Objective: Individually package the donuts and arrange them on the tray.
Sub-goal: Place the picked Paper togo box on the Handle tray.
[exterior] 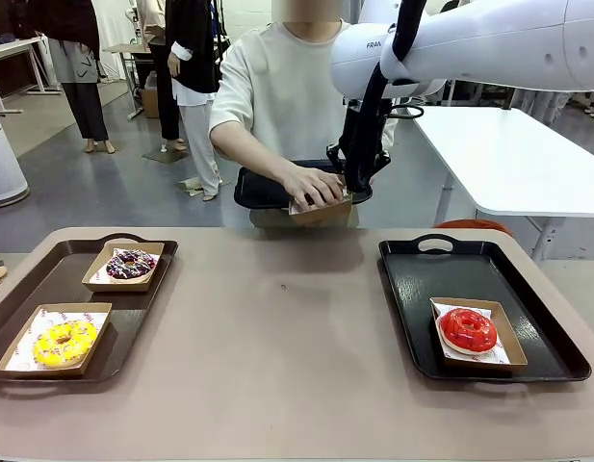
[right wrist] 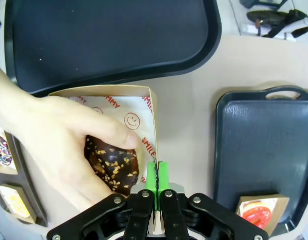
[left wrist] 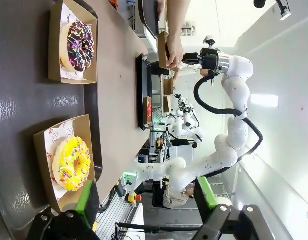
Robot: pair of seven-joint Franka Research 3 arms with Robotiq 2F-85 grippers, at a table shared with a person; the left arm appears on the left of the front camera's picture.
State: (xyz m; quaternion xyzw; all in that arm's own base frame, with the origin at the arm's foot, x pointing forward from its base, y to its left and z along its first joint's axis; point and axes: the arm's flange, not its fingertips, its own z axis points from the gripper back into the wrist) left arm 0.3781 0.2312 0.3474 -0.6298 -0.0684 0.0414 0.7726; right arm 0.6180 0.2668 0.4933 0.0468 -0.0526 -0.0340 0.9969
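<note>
Glossy red donut [exterior: 468, 329] in matt cardboard box [exterior: 503, 327].

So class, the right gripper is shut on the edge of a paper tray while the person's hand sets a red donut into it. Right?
Not quite: the right wrist view shows the donut under the person's hand is chocolate brown. The right gripper is shut on the paper tray edge.

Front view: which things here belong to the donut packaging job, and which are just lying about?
Job:
- yellow sprinkled donut, purple sprinkled donut, glossy red donut, chocolate donut, each in a brown paper boat
- black trays
- right gripper, person's hand

Lying about:
- white side table
</note>
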